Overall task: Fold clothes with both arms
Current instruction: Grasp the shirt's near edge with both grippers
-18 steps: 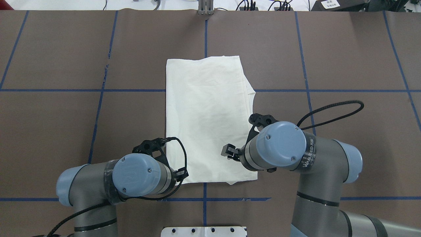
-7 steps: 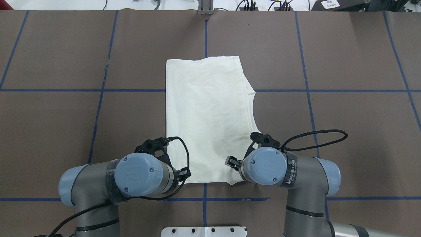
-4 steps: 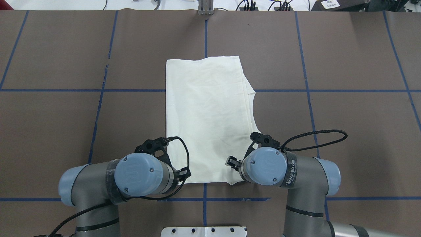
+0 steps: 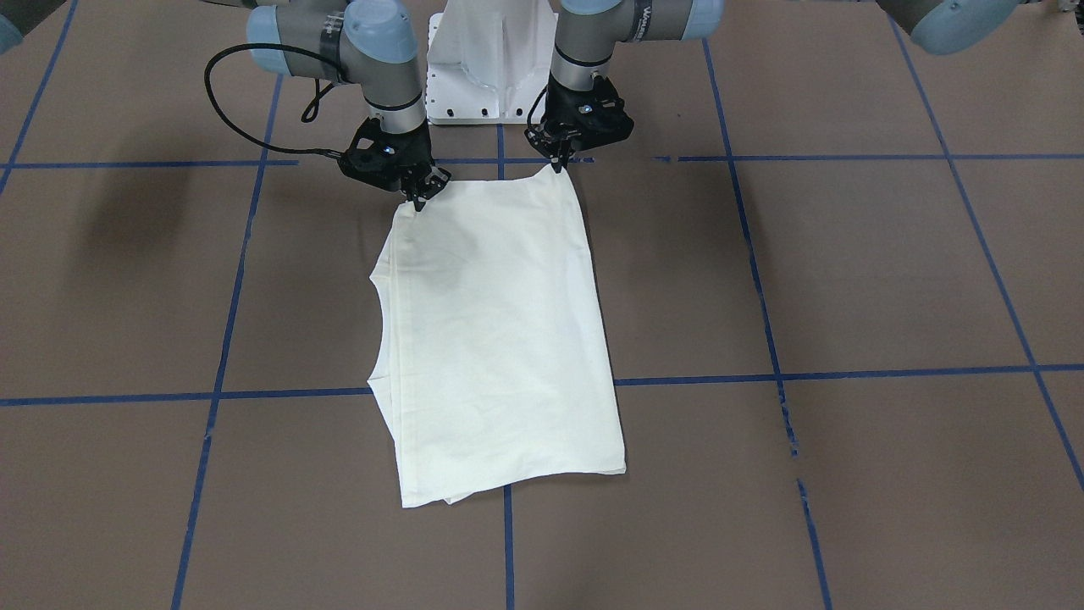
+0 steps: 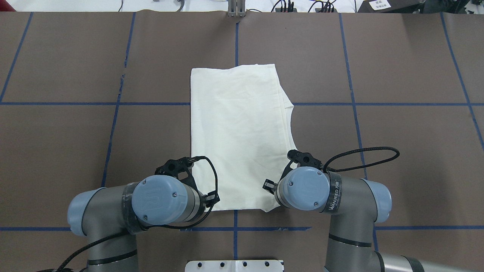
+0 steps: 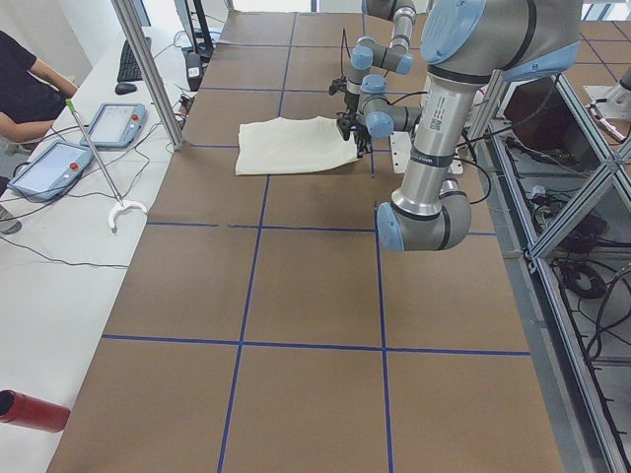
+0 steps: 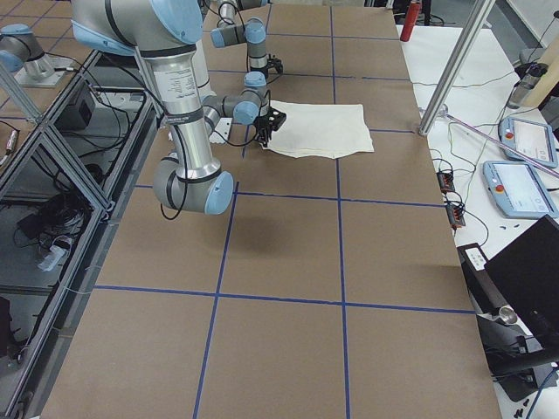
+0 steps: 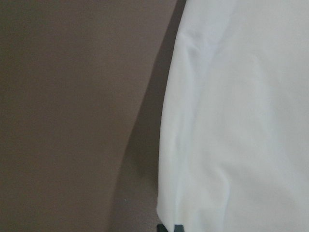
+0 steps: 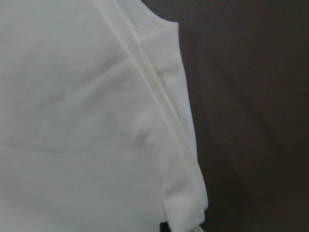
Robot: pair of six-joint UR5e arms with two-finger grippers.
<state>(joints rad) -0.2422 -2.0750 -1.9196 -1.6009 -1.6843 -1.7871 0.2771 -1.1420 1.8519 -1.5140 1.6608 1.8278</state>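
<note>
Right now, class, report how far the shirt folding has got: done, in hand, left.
Done: the T-shirt lies as a narrow rectangle, sides already folded in. In hand: the left gripper and right gripper sit at both corners of one short edge; whether they grip is unclear. Left: probably carrying that edge over to the opposite one.

The table point(image 5: 75, 56) is a broad brown top ruled into large squares by blue tape lines point(image 5: 56, 103). In the overhead view a cream-white shirt point(image 5: 238, 132), folded into a long plain rectangle, lies at its centre with its long edges running from 12 to 6 o'clock, over one crosswise line and the middle lengthwise line. On its 3 o'clock side layered edges stick out in a small step. At 6 o'clock from the shirt sits a white base plate point(image 5: 234, 265), at 12 o'clock a small grey bracket point(image 5: 236, 9)
</note>
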